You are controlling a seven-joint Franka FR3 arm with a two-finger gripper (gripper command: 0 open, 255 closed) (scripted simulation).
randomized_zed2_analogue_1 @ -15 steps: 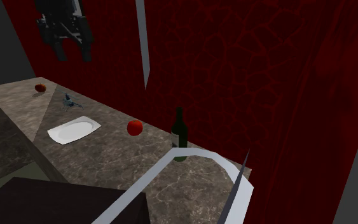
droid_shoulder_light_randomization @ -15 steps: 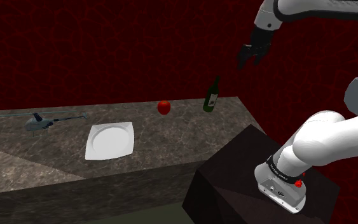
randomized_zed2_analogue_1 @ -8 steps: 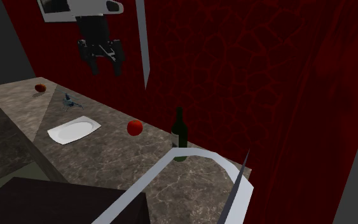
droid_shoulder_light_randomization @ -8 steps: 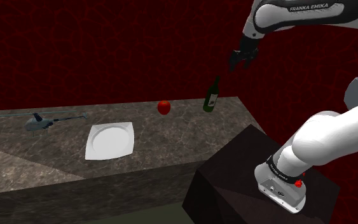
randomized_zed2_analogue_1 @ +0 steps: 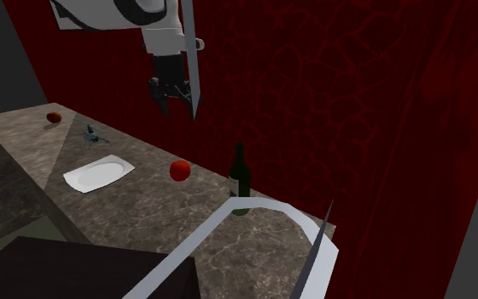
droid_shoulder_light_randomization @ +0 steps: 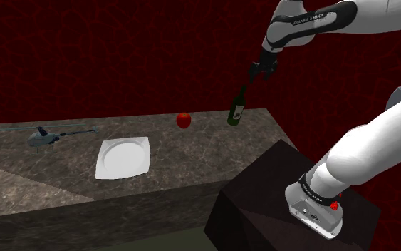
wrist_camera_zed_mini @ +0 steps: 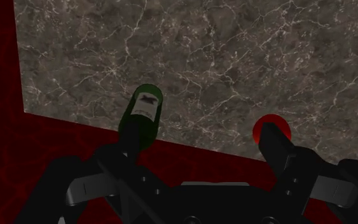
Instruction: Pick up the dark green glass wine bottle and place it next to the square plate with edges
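Observation:
The dark green wine bottle [droid_shoulder_light_randomization: 237, 107] stands upright near the back edge of the marble counter, close to its end by the stand. In the second exterior view the bottle [randomized_zed2_analogue_1: 240, 178] stands to the right of a red apple [randomized_zed2_analogue_1: 179, 170]. My gripper [droid_shoulder_light_randomization: 256, 72] hangs open above the bottle, slightly to the shoulder view's right, pointing down with nothing held. Along the hand, the bottle [wrist_camera_zed_mini: 142, 114] lies just beyond one finger [wrist_camera_zed_mini: 123, 153], outside the gap of the gripper [wrist_camera_zed_mini: 199, 149]. The white square plate [droid_shoulder_light_randomization: 124, 157] lies farther left on the counter.
A red apple [droid_shoulder_light_randomization: 183, 120] sits between plate and bottle, partly behind my other finger [wrist_camera_zed_mini: 276, 143]. A small toy helicopter [droid_shoulder_light_randomization: 49, 135] lies beyond the plate [randomized_zed2_analogue_1: 99, 174]. A small red thing [randomized_zed2_analogue_1: 53, 116] sits at the counter's far end. Dark red wall runs behind; the dark stand [droid_shoulder_light_randomization: 277, 192] adjoins the counter.
The arm has carried the open gripper leftward and a little down in the shoulder view, from beside the bottle's right to nearly above it. Objects on the counter have not moved.

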